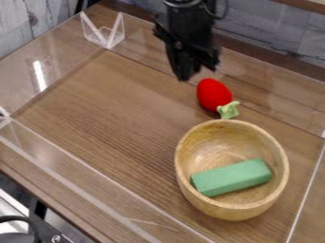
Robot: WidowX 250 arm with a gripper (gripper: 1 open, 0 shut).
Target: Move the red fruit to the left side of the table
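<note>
Table (102, 114): brown wood grain, low clear walls, grey wall behind. Fruit (214, 93): red, lying near the back right, just beyond the bowl (231, 169) holding a green block (233, 177). My gripper (188, 68): fingers closed on nothing, just left of the fruit.

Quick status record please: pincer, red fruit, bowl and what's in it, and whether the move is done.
pincer: shut, empty, up and to the left of the fruit in the picture, apart from it
fruit: lying on the table, right of middle, leafy cap toward the bowl
bowl: wooden, near right, just in front of the fruit
bowl contents: green block
task: not done, fruit not yet on the left side
</note>
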